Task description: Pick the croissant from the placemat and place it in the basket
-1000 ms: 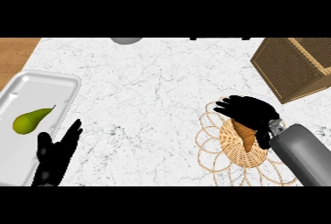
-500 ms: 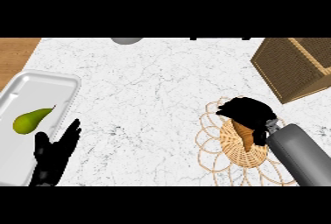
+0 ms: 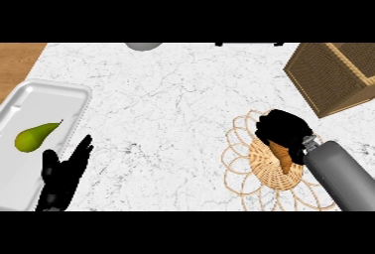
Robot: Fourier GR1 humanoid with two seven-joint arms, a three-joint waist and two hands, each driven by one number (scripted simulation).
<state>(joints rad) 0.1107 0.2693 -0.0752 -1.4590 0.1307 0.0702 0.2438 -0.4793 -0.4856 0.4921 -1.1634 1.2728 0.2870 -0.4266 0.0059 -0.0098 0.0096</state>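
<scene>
Our right hand (image 3: 284,130) curled over one croissant (image 3: 281,155) on the one woven placemat (image 3: 242,163), its long axis running toward us, tapered end nearest, one basket (image 3: 333,77) beyond, our left hand (image 3: 64,171) open beside one tray (image 3: 44,106) holding one pear (image 3: 35,137)

Right hand (image 3: 284,130) curled down over the croissant (image 3: 282,155) on the round woven placemat (image 3: 242,166), fingers closed round its upper end, grey forearm running off to the lower right. Left hand (image 3: 64,173) open and resting at the lower left, fingers up, just beside the white tray (image 3: 51,99) holding a green pear (image 3: 34,137). Wicker basket (image 3: 333,74) at the upper right on the marble counter (image 3: 168,99), apart from the placemat.
</scene>
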